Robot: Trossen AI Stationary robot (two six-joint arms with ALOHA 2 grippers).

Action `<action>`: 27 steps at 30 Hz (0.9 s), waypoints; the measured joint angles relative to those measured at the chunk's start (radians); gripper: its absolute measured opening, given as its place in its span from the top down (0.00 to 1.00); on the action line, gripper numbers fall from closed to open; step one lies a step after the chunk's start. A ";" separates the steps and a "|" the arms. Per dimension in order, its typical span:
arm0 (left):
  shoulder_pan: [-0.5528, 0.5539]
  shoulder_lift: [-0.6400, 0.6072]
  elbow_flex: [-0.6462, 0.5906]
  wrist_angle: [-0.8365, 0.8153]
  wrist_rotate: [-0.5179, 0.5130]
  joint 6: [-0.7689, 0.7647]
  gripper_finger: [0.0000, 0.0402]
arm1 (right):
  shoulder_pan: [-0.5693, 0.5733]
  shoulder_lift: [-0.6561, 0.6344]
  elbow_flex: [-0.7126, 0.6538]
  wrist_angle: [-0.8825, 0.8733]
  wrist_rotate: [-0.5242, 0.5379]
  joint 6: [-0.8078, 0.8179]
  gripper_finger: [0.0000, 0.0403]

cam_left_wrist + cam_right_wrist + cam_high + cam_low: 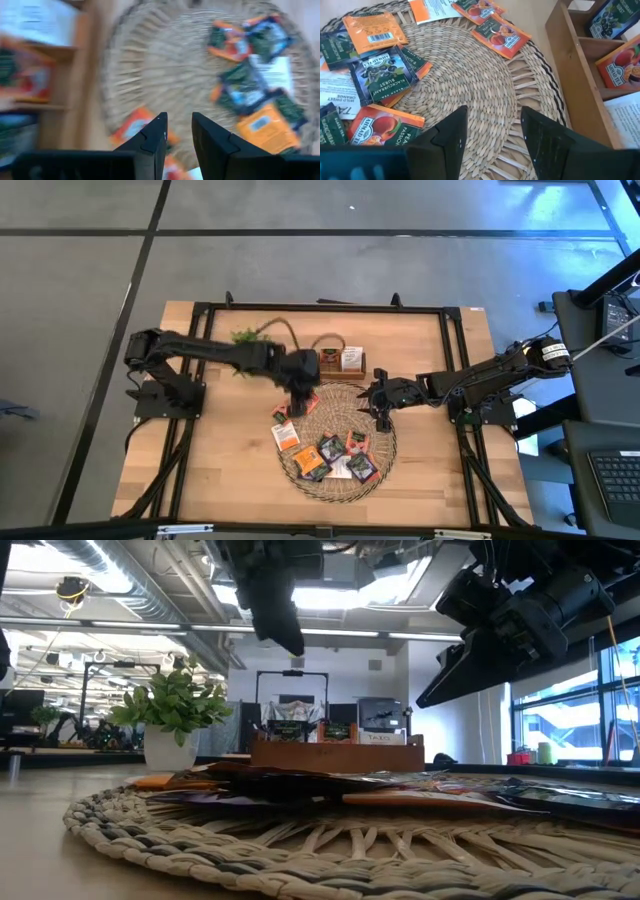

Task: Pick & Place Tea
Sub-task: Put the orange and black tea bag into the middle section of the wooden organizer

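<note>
Several tea sachets (335, 457) in orange, dark and white wrappers lie flat on the round woven tray (300, 480); two orange ones (286, 432) lie at its left rim. More sachets stand in the brown wooden box (340, 362) behind the tray. My left gripper (300, 402) hangs above the tray's far left part, open by a narrow gap (179, 132) with nothing between its fingers. My right gripper (380, 408) hovers over the tray's far right part, open (492, 130), with only bare weave below it. In the low view both grippers (280, 610) (470, 660) hang clear above the tray (300, 850).
A small green plant in a white pot (172, 725) stands at the far left, beside the box (580, 45). Black frame rails (320, 307) run around the table. Bare wood (225, 470) lies left of the tray, and more to its right.
</note>
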 joint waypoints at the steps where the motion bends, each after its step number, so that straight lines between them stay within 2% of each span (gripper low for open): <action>1: -0.027 0.000 -0.023 0.051 0.000 -0.014 0.78 | 0.000 0.000 0.000 0.000 0.000 0.004 0.54; 4: -0.096 0.003 -0.075 0.215 0.000 -0.042 0.78 | 0.000 0.000 0.000 0.002 0.000 0.003 0.54; 7: -0.152 0.004 -0.093 0.285 -0.012 -0.046 0.78 | 0.000 0.000 0.000 0.005 0.000 0.004 0.54; 9: -0.180 0.008 -0.093 0.305 -0.070 -0.088 0.78 | 0.000 0.000 0.000 0.022 -0.001 0.017 0.54; 12: -0.206 0.019 -0.096 0.274 -0.192 -0.185 0.78 | 0.000 0.000 0.000 0.068 -0.003 0.039 0.54; 15: -0.217 0.035 -0.095 0.224 -0.264 -0.280 0.78 | 0.000 0.000 0.000 0.105 -0.003 0.044 0.54; 19: -0.211 0.084 -0.095 0.154 -0.292 -0.385 0.78 | 0.000 0.000 0.000 0.125 -0.003 0.045 0.54; 27: -0.196 0.174 -0.096 0.146 -0.300 -0.460 0.78 | 0.000 0.002 0.000 0.209 -0.001 0.021 0.54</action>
